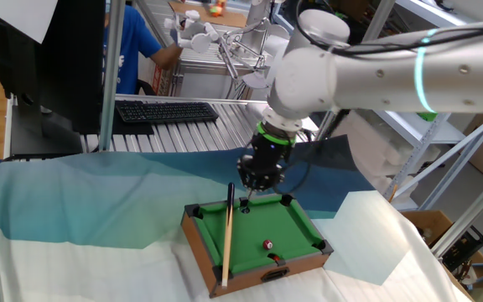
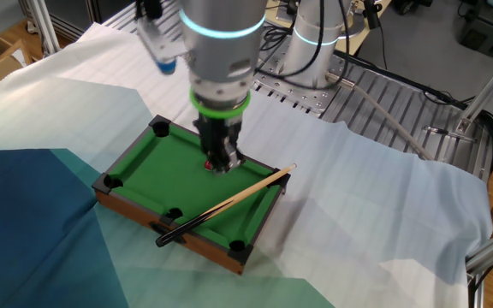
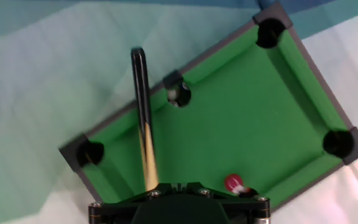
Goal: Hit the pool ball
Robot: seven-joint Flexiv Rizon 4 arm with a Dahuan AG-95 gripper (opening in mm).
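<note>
Can't actually tell if my gripper [image 1: 258, 180] is open or pinched, the fingertips don't show in any view. The pool ball [image 3: 232, 183] sits on the felt right under my hand, slightly to one side. The cue [image 3: 144, 124] lies just beside me, running away across the mini pool table [image 3: 278, 118] and over its rim. Biggest risks I'd guess: bumping the ball by accident while reaching, or nudging the cue off.
</note>
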